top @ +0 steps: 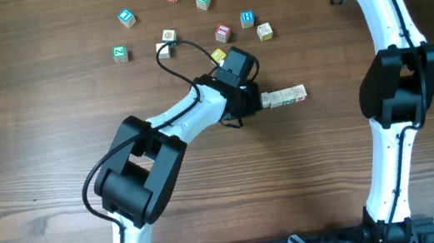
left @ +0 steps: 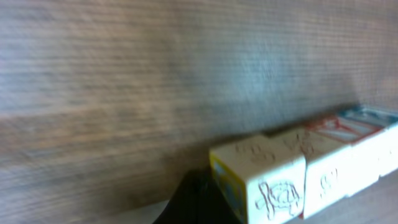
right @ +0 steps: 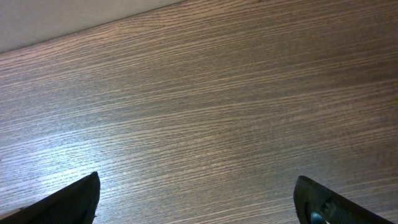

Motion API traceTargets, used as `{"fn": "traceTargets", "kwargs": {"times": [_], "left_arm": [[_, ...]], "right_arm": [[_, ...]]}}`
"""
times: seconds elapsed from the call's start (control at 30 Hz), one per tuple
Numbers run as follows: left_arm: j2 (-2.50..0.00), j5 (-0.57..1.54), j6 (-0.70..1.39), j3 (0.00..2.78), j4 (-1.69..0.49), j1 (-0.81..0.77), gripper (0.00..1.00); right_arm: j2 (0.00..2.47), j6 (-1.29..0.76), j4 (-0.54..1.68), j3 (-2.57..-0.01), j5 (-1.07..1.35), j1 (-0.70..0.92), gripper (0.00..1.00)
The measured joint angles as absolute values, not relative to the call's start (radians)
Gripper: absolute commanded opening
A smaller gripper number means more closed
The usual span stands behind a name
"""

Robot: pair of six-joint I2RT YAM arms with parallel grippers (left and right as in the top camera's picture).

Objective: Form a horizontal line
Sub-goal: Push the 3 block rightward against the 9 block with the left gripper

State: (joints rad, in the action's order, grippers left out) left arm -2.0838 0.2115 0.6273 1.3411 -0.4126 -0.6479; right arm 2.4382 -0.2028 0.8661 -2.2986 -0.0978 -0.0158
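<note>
Pinches the left jaws fully shut, nothing between them, at the left end of the horizontal line (top: 283, 96). Shows one dark finger (left: 189, 199) low in the left wrist view, just beside the yellow-faced end cube (left: 261, 174) of that line. Spreads the right jaws wide, fingers (right: 62, 199) over bare desk (right: 205, 112), well apart from the line, beyond its right end and farther back. Lays the line straight across the desk, cubes touching side by side. Shows loose cubes (top: 223, 32) scattered behind the line, a yellow-topped one (top: 218, 55) nearest it.
</note>
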Motion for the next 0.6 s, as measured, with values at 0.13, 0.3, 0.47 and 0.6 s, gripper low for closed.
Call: {"fn": "traceTargets", "kwargs": {"times": [0.13, 0.3, 0.47, 0.6], "left_arm": [[-2.090, 0.101, 0.630, 1.335, -0.224, -0.617, 0.05], [-2.091, 0.073, 0.630, 1.335, -0.110, -0.598, 0.04], [-2.091, 0.128, 0.630, 1.335, -0.131, -0.598, 0.04], [-2.092, 0.167, 0.630, 1.335, -0.184, -0.605, 0.04]], "right_arm": [[2.438, -0.203, 0.865, -2.299, -0.097, -0.016, 1.00], [2.438, -0.203, 0.866, -2.299, -0.097, -0.016, 1.00], [2.438, -0.203, 0.866, -2.299, -0.097, -0.016, 1.00], [2.438, -0.203, 0.866, -2.299, -0.098, -0.016, 1.00]]}}
